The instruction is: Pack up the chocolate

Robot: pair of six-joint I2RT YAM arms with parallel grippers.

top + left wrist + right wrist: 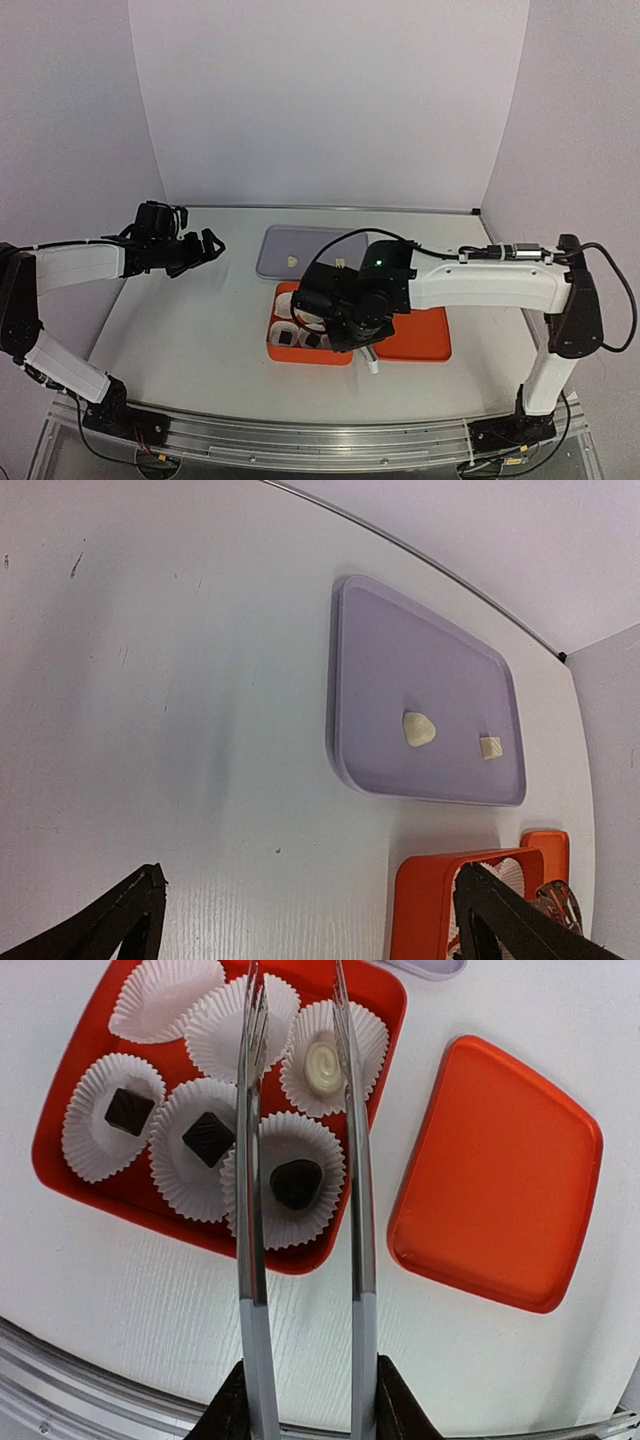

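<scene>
The orange box holds several white paper cups. Three cups each hold a dark chocolate, and one holds a cream swirl piece. Two back cups are empty. My right gripper is shut on metal tongs; their blades stand apart over the box with nothing between them. Two pale chocolate pieces lie on the purple tray. My left gripper hangs open above the table, left of the tray, holding nothing.
The orange square lid lies flat on the table right of the box. In the top view the right arm reaches over the box and hides part of it. The purple tray sits behind the box.
</scene>
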